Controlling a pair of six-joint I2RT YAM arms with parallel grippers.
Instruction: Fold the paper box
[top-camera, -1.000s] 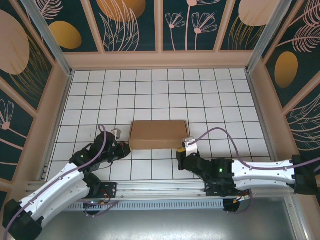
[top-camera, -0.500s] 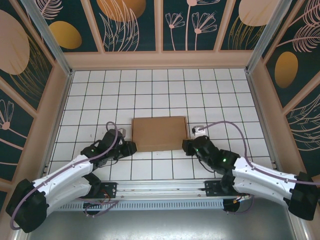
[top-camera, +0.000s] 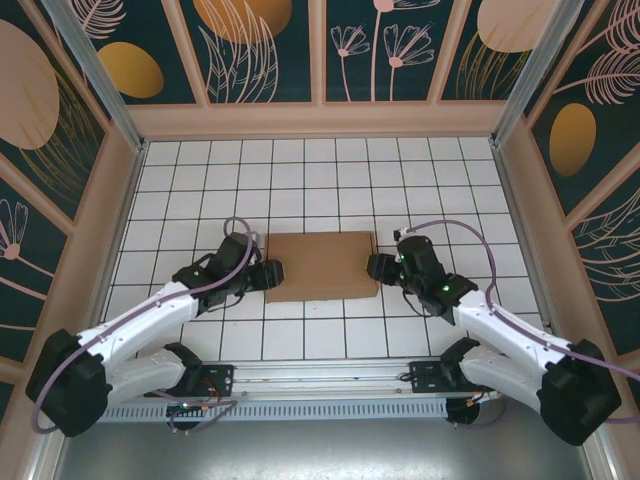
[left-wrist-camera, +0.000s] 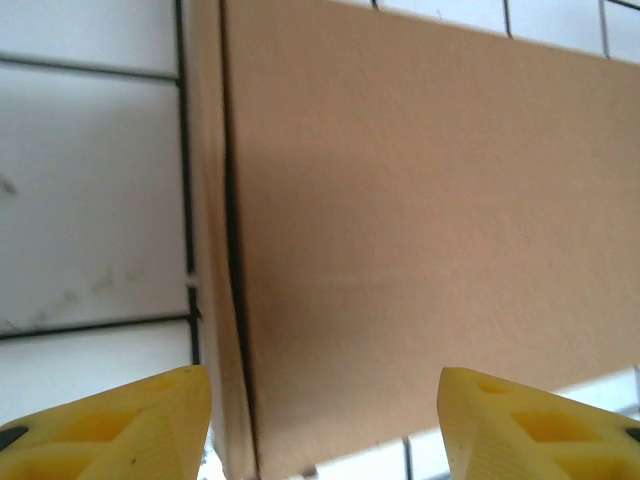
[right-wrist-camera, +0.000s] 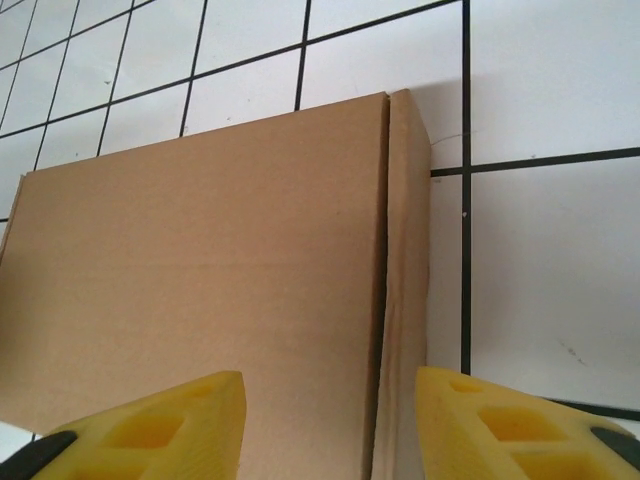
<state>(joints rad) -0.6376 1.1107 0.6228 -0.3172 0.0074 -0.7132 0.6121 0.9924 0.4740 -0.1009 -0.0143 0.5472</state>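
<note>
The paper box (top-camera: 320, 265) lies flat and closed on the tiled floor, plain brown cardboard with the lid down. My left gripper (top-camera: 272, 275) is at the box's left end, open. In the left wrist view its yellow fingers (left-wrist-camera: 110, 425) stand wide apart over the box's top (left-wrist-camera: 420, 220), astride the left edge seam. My right gripper (top-camera: 375, 267) is at the box's right end, also open. In the right wrist view its fingers (right-wrist-camera: 140, 425) are spread above the box top (right-wrist-camera: 200, 270) and the narrow side flap (right-wrist-camera: 405, 280).
White tiled floor (top-camera: 320, 180) with black grid lines stretches behind and beside the box. Patterned walls (top-camera: 320, 50) close in the back and both sides. A metal rail (top-camera: 320, 375) carrying the arm bases runs along the near edge.
Both grippers have opened from shut. The arms have swung away from the box's near corners up to its left and right ends. The box has barely shifted.
</note>
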